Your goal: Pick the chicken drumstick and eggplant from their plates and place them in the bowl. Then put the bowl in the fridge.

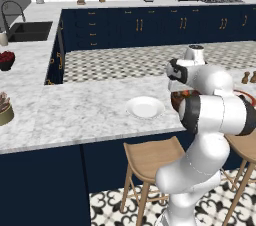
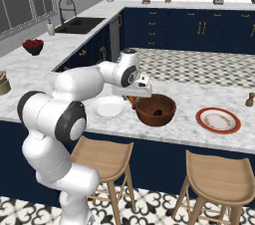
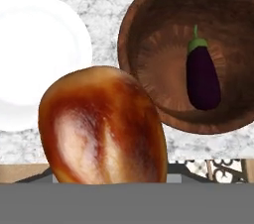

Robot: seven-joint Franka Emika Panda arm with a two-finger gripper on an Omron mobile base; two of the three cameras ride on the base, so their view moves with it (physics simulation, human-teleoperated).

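Hand view: the pincer point(image 2: 133, 100) grasps the chicken drumstick point(image 3: 104, 126) above the tabletop point(image 3: 106, 0), beside the bowl point(image 3: 149, 29) holding the eggplant point(image 3: 202, 77).

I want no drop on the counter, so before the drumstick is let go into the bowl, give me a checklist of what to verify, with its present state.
1. Chicken drumstick held in the tool: ok, it sits right against the hand camera, off the counter.
2. Eggplant already in the wooden bowl: ok.
3. White plate emptied: ok.
4. Drumstick over the bowl: not ok; in the hand view it hangs mostly over the marble counter, overlapping only the bowl's rim.
5. Bowl upright with free space beside the eggplant: ok.
6. Grip firmness: cannot tell, the fingertips are hidden.
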